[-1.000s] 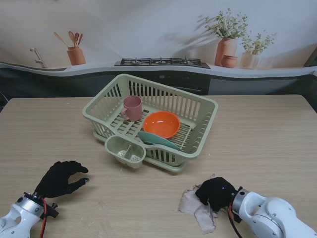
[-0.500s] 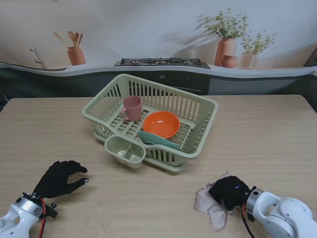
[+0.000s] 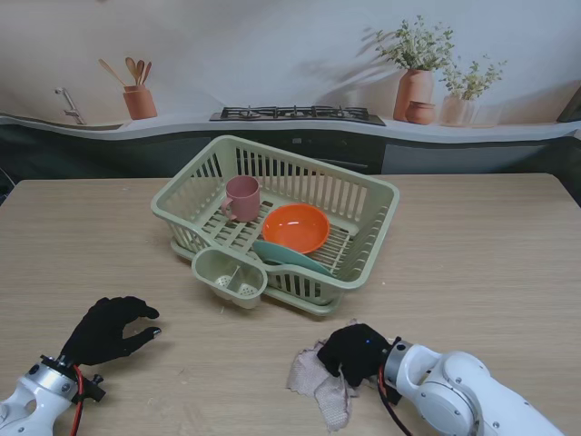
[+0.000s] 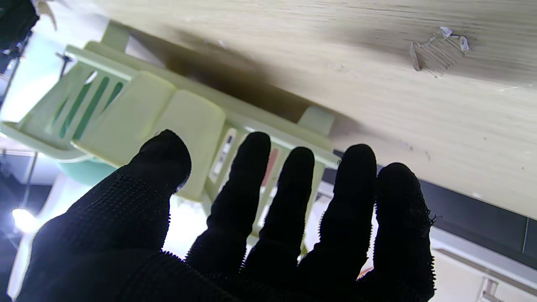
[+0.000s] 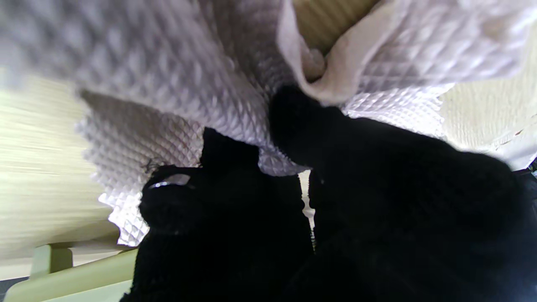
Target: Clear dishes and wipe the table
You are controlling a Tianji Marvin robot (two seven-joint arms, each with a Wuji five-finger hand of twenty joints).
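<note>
My right hand (image 3: 356, 352) is shut on a crumpled pale cloth (image 3: 318, 381) pressed to the table near me, right of centre. In the right wrist view the quilted cloth (image 5: 176, 71) bunches around my black fingers (image 5: 293, 121). My left hand (image 3: 107, 329) hovers at the near left, open, fingers curled and holding nothing; its fingers (image 4: 251, 176) spread toward the rack. The green dish rack (image 3: 368, 195) holds a pink cup (image 3: 242, 197), an orange bowl (image 3: 295, 227) and a teal plate (image 3: 289, 257).
A cutlery cup (image 3: 230, 276) hangs off the rack's near side, also seen in the left wrist view as a pale green cup (image 4: 168, 121). A scuffed mark (image 4: 436, 50) shows on the wooden table (image 3: 481, 245). Counter, stove and plant pots stand beyond the far edge.
My right hand slid the cloth to the right, then swept it well to the left along the near table. The left hand barely moved.
</note>
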